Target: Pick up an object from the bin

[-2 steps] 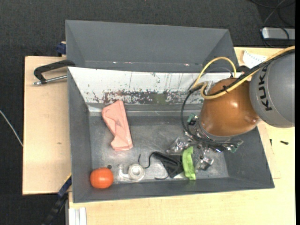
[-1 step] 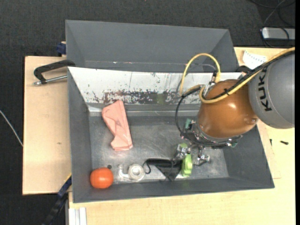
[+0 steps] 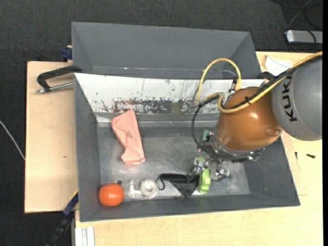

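Gripper (image 3: 206,172): low in the bin (image 3: 154,47), near the front wall, right of the middle.
Grip: cannot tell if it is wide or closed.
Green thing (image 3: 205,181): small, right under the gripper.
Black thing (image 3: 174,180): just left of it.
Clear round thing (image 3: 147,188): further left.
Orange ball (image 3: 110,195): front left corner.
Pink cloth (image 3: 129,137): left side, nearer the back wall.

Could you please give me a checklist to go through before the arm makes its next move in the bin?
1. Gripper down inside the bin, toward its near right: ok.
2. A thing under it: ok, a small green piece.
3. Green piece gripped: cannot tell.
4. Black piece beside it, free of the green one: cannot tell.
5. Pink cloth and orange ball out of the way at left: ok.
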Motion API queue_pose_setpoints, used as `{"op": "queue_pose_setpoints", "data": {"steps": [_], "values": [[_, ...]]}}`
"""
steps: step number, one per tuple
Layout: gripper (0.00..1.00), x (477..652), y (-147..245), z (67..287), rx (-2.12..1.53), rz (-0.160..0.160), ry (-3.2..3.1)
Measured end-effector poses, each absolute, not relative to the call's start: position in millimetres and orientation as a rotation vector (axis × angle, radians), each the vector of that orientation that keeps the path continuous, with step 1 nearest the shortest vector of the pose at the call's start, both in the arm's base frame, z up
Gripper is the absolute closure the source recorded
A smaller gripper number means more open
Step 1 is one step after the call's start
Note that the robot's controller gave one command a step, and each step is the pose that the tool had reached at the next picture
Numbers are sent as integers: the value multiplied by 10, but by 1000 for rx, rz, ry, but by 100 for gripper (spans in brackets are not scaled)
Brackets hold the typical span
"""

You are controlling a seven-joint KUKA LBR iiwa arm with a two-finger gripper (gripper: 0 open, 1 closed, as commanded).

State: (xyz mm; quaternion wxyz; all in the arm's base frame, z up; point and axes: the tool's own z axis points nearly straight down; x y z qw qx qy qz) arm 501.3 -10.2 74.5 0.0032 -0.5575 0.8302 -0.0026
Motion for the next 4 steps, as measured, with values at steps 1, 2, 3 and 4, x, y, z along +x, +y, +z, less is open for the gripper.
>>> {"op": "queue_pose_setpoints", "data": {"steps": [1, 2, 3, 4], "values": [[100, 5001, -99, 776, -1749, -4, 2604], [100, 4989, -92, 920, -1749, 2, 2607], [100, 5000, -89, 1057, -1747, 0, 2604], [100, 5009, -88, 1138, -1744, -4, 2602]]}}
